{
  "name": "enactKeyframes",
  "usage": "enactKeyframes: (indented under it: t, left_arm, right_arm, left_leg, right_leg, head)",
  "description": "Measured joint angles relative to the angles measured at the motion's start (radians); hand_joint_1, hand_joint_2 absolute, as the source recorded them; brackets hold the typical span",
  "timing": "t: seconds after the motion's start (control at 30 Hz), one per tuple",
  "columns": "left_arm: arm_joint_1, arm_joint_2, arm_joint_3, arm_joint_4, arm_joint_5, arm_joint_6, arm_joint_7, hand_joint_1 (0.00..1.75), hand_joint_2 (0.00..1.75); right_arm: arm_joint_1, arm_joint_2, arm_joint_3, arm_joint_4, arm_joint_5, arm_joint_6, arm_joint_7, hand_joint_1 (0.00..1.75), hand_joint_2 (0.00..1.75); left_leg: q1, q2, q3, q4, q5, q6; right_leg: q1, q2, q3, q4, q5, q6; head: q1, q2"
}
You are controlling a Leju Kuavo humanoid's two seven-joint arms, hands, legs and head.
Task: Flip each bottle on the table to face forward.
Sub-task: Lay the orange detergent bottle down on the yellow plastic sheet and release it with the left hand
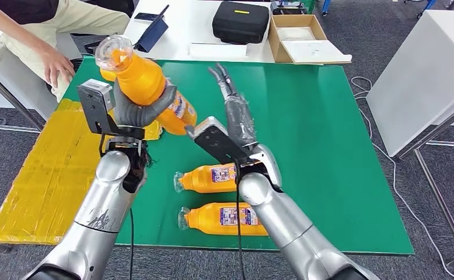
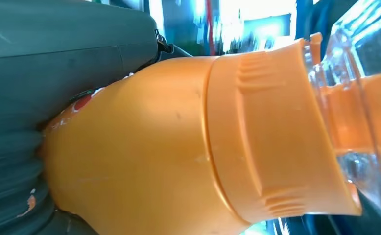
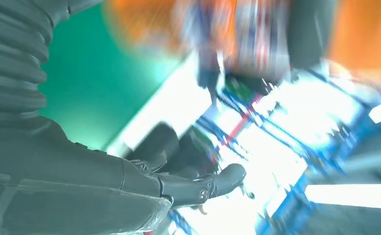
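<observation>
Left hand is gripping an orange bottle mid-body, lifted clear of the green tabletop, clear cap up. Right hand is hovering empty, fingers extended. Risk: bottle slipping while turning, dropping onto the two lying bottles.

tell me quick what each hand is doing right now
Left hand: holding an orange bottle above the table.
Right hand: open, fingers extended, holding nothing.

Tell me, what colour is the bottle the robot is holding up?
Orange bottle, with a clear cap; the head view shows it best.
</observation>
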State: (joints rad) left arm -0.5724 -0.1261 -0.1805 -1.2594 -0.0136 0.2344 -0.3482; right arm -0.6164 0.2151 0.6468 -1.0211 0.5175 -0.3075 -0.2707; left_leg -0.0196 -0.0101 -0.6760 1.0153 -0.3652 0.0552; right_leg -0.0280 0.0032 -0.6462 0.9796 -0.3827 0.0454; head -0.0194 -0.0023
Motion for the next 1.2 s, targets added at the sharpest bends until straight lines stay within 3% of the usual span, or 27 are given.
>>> enactKeyframes:
  t: [0.23, 0.47, 0.53, 0.67, 0.83, 1.0, 1.2]
  left_arm:
    - [0.039, 0.065, 0.083, -0.009, -0.235, 0.098, -0.053, 1.75, 1.75]
    - [0.065, 0.109, 0.132, -0.001, -0.345, 0.155, -0.078, 1.75, 1.75]
    - [0.063, 0.115, 0.134, 0.007, -0.416, 0.199, -0.057, 1.75, 1.75]
    - [0.033, 0.141, 0.124, 0.093, -0.829, 0.384, 0.038, 1.75, 1.75]
    - [0.0, 0.179, 0.11, 0.236, -1.195, 0.453, 0.151, 1.75, 1.75]
    - [-0.006, 0.224, 0.111, 0.364, -1.35, 0.458, 0.194, 1.75, 1.75]
    - [-0.006, 0.258, 0.11, 0.44, -1.388, 0.46, 0.207, 1.75, 1.75]
  right_arm:
    - [0.125, -0.12, -0.07, -0.264, 0.179, -0.069, 0.049, 0.0, 1.75]
    - [0.204, -0.203, -0.134, -0.398, 0.22, -0.092, 0.059, 0.0, 1.75]
    - [0.213, -0.212, -0.143, -0.415, 0.234, -0.095, 0.071, 0.0, 1.75]
    - [0.227, -0.241, -0.175, -0.451, 0.268, -0.099, 0.11, 0.0, 1.75]
    - [0.232, -0.274, -0.21, -0.466, 0.271, -0.091, 0.115, 0.0, 1.75]
    - [0.231, -0.299, -0.236, -0.464, 0.255, -0.071, 0.121, 0.0, 1.75]
    - [0.229, -0.314, -0.249, -0.461, 0.249, -0.064, 0.125, 0.0, 1.75]
  left_leg:
    - [0.0, 0.0, 0.0, 0.0, -0.001, 0.0]
    - [0.0, 0.0, 0.0, 0.0, -0.001, -0.001]
    - [0.0, 0.0, 0.0, 0.0, -0.001, -0.001]
    - [0.0, 0.0, 0.0, 0.0, -0.001, -0.001]
    - [0.0, 0.002, 0.0, 0.0, -0.001, -0.001]
    - [0.0, 0.003, 0.0, 0.0, -0.001, -0.001]
    - [0.0, 0.003, 0.0, 0.0, -0.001, -0.001]
  right_leg:
    - [0.0, 0.0, 0.0, 0.0, 0.0, 0.0]
    - [0.0, 0.0, 0.0, 0.0, 0.0, 0.0]
    - [0.0, 0.0, 0.0, 0.0, 0.0, 0.0]
    - [0.0, 0.0, 0.0, 0.0, 0.0, 0.0]
    - [0.0, 0.002, 0.0, 0.0, 0.0, 0.0]
    - [0.0, 0.002, -0.001, 0.0, 0.0, 0.0]
    - [0.0, 0.003, -0.001, 0.0, 0.0, 0.0]
  head:
    - [0.0, 0.0]
    - [0.0, 0.0]
    - [0.0, 0.0]
    - [0.0, 0.0]
    - [0.0, 0.0]
    - [0.0, 0.0]
    - [0.0, 0.0]
